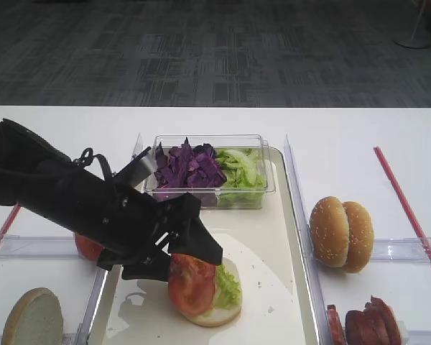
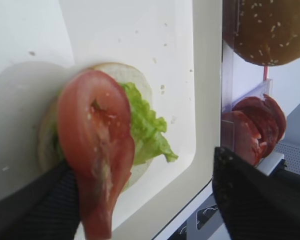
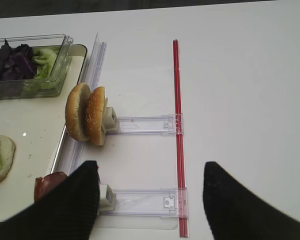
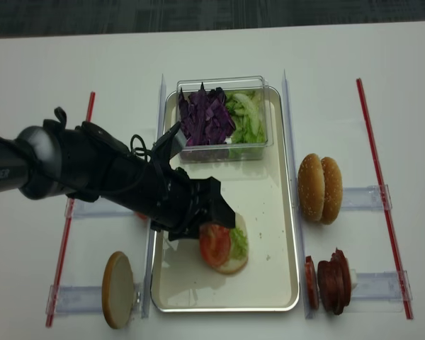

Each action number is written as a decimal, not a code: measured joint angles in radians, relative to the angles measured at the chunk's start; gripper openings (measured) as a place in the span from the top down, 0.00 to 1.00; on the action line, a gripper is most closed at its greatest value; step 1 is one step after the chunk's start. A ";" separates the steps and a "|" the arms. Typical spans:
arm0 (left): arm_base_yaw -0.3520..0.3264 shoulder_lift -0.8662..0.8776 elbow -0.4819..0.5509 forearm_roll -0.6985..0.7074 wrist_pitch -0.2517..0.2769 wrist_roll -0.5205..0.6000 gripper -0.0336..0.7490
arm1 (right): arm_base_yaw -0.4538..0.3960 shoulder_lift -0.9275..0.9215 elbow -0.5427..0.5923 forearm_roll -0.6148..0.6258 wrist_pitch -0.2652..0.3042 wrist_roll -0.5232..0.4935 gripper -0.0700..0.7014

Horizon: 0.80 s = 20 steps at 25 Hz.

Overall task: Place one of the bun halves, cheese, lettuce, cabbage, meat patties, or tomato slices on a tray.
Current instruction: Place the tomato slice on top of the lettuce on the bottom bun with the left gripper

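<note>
Nearest me, a pale bun half (image 1: 32, 317) stands on edge in a clear holder at the bench's (image 1: 359, 136) front left. Across from it, at the front right, the meat patties (image 4: 331, 272) stand upright in another holder.

Between them lies the tray (image 1: 280, 287). On its near part sits a bun bottom (image 1: 219, 302) with lettuce (image 2: 147, 131) on it, and a tomato slice (image 1: 191, 284) leans tilted against that stack. The left tool (image 1: 190, 248) is right at the slice, its black fingers (image 2: 252, 195) spread wide to either side; one finger looks to touch the slice's edge, but the other stands well apart from it, so the tool is not clamping it.

Behind the arm, another tomato slice (image 1: 87, 247) peeks out on the left. On the right, two sesame bun halves (image 1: 341, 233) stand side by side.

The right tool (image 3: 150, 197) hangs clear of the right-hand holders, its fingers parted and holding nothing.

Farthest back on the tray, a clear box (image 1: 269, 172) holds purple cabbage (image 1: 188, 169) on the left and more lettuce beside it.
</note>
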 joint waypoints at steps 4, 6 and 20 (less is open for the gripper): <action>0.000 0.000 0.000 0.002 -0.002 0.000 0.38 | 0.000 0.000 0.000 0.000 0.000 0.000 0.29; 0.000 0.000 0.000 0.004 -0.004 -0.002 0.38 | 0.000 0.000 0.000 0.000 0.000 0.000 0.29; 0.000 0.000 -0.035 0.006 0.011 -0.015 0.52 | 0.000 0.000 0.000 0.000 0.002 0.004 0.29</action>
